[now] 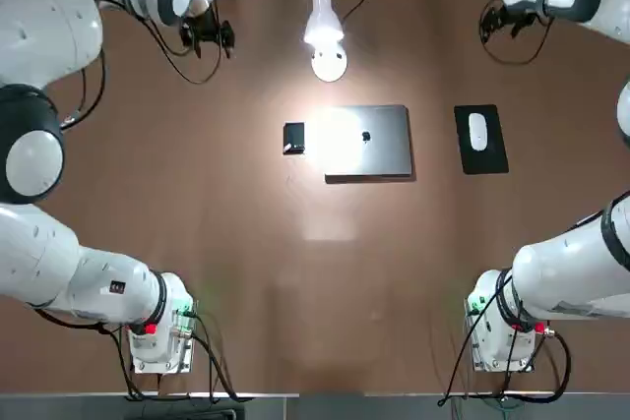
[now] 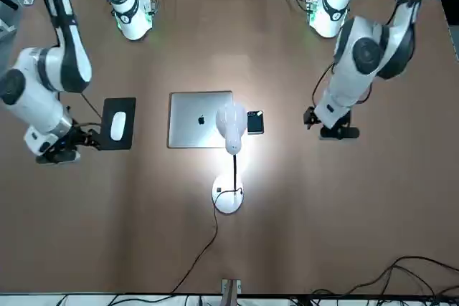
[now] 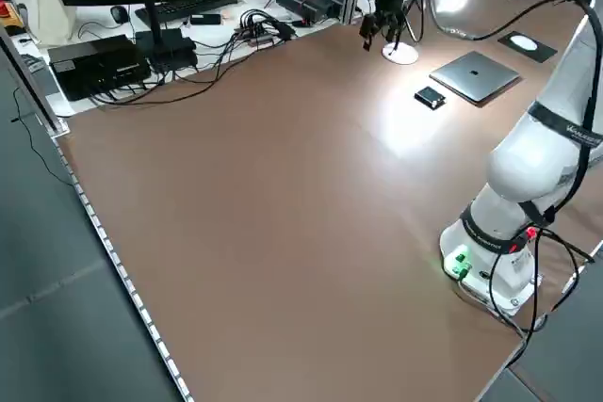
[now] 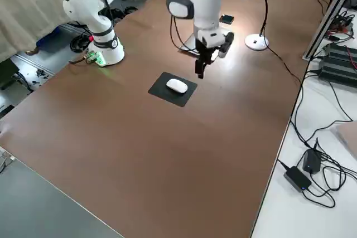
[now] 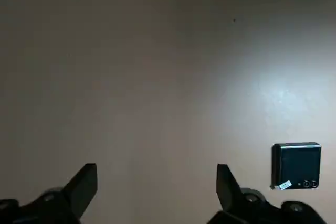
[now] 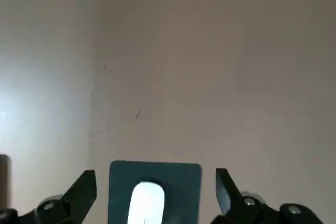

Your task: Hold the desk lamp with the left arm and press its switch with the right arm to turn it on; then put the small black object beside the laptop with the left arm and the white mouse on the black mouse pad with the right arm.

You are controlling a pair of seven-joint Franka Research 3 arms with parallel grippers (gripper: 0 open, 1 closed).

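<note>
Brown table (image 1: 197,243) under two arms, matte top with a bright lit patch around the middle. Going left to right in the top view:

Left gripper (image 1: 208,36) hangs over the far left part of the table, well apart from everything; fingers spread wide, nothing between them, per the left wrist view (image 5: 156,182).

Small black object (image 1: 293,138) lies flat just beside the laptop's left edge, not touching as far as visible. It has a small white sticker at one corner; writing too small to read.

Desk lamp (image 1: 325,31) stands near the far edge at centre, round white base (image 1: 329,64) on the table, head lit and throwing light down on the laptop. Its black cord runs off the far edge.

Laptop (image 1: 367,141) is shut, silver, at mid-table, with a dark apple logo on the lid.

Black mouse pad (image 1: 480,139) sits right of the laptop, well apart from it; white mouse (image 1: 477,131) rests on it, roughly centred.

Right gripper (image 1: 500,19) hangs over the far right part, beyond the pad; fingers spread wide, holding nothing (image 6: 155,187).

Room: beyond the table's far edge, cables, black boxes, a keyboard and a monitor on a white bench (image 3: 141,54); curtain at the right side.
</note>
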